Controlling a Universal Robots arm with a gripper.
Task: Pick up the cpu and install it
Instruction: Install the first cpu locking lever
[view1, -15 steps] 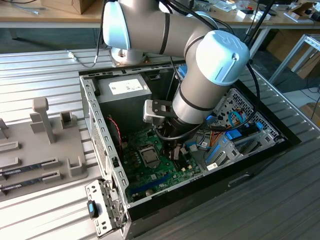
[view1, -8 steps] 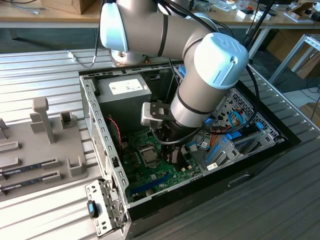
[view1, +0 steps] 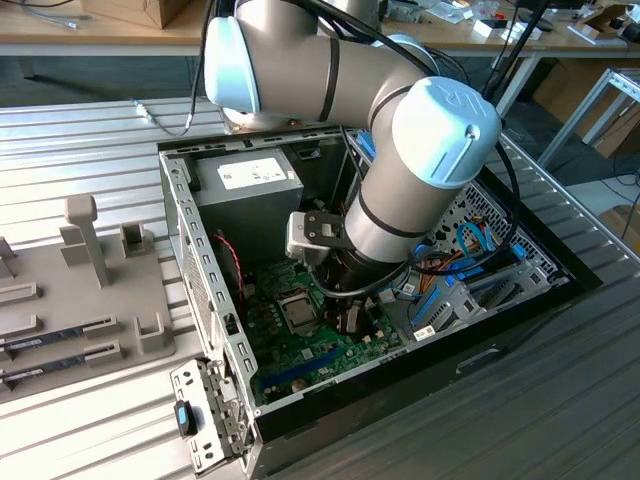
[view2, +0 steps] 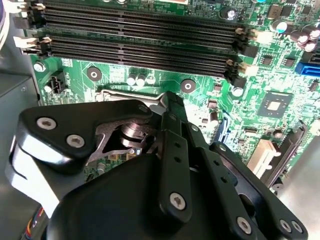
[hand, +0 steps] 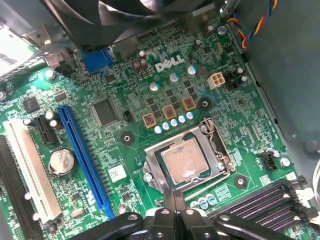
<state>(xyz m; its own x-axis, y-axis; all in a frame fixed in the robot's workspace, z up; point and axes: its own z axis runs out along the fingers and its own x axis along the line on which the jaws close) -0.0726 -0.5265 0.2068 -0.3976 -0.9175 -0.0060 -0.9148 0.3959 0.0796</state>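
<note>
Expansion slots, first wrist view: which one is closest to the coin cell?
The white slot. The coin cell sits between it and the long blue slot, but right against the white one's edge; the short black slot lies further up the board.

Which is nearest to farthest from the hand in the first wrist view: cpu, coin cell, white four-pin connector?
1. cpu, in its socket just ahead of the hand.
2. coin cell, off beyond the blue slot.
3. white four-pin connector, past the cpu.

Open computer case (view1: 215, 330) sits on the desk (view1: 80, 140), green motherboard (hand: 150, 75) exposed inside. A grey fixture tray (view1: 90, 290) lies just beside it. Memory slots (view2: 135, 35) empty.
</note>
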